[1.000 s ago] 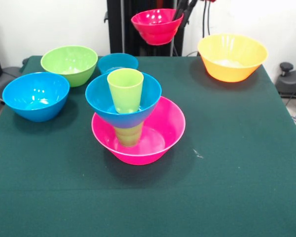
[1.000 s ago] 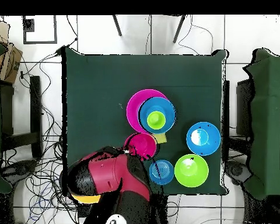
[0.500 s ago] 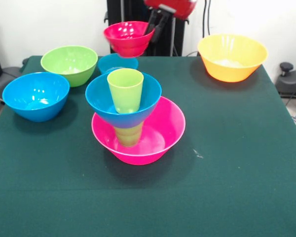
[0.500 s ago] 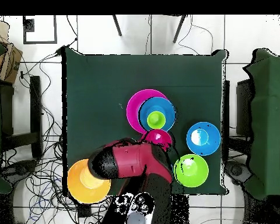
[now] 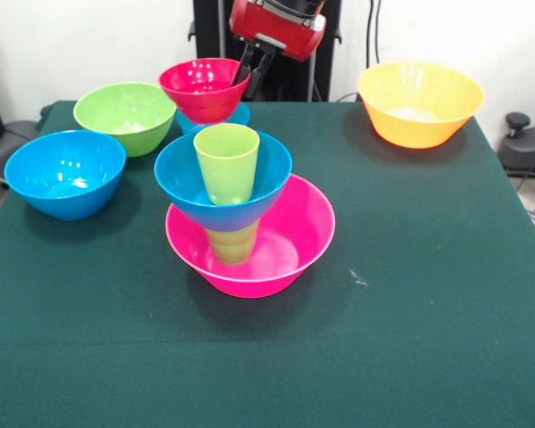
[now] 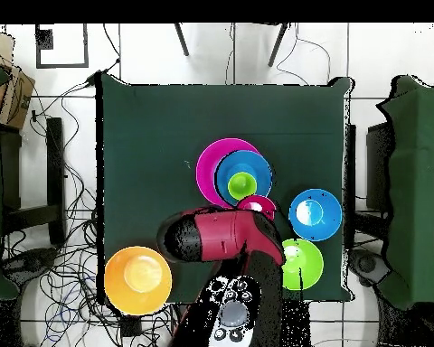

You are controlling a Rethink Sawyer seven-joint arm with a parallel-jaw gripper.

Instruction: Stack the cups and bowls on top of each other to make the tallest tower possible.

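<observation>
The tower stands mid-table: a wide pink bowl [image 5: 290,236] holds a green cup [image 5: 232,242], a medium blue bowl [image 5: 183,178] rests on that cup, and a lime cup [image 5: 226,160] stands in the blue bowl. My gripper [image 5: 245,78] is shut on the rim of a small red bowl [image 5: 202,87] and holds it in the air behind the tower, in front of the small blue bowl [image 5: 239,116]. In the overhead view the red bowl [image 6: 258,204] sits just beside the tower [image 6: 222,155], with the arm [image 6: 216,242] over it.
A medium blue bowl [image 5: 64,172] and a green bowl [image 5: 125,114] stand at the front view's left. A large orange bowl [image 5: 419,102] stands at the back right; overhead it [image 6: 137,280] is at the lower left.
The gripper has carried the red bowl leftward and lower in the front view, from beside the pedestal toward the tower. The tower has not moved.
</observation>
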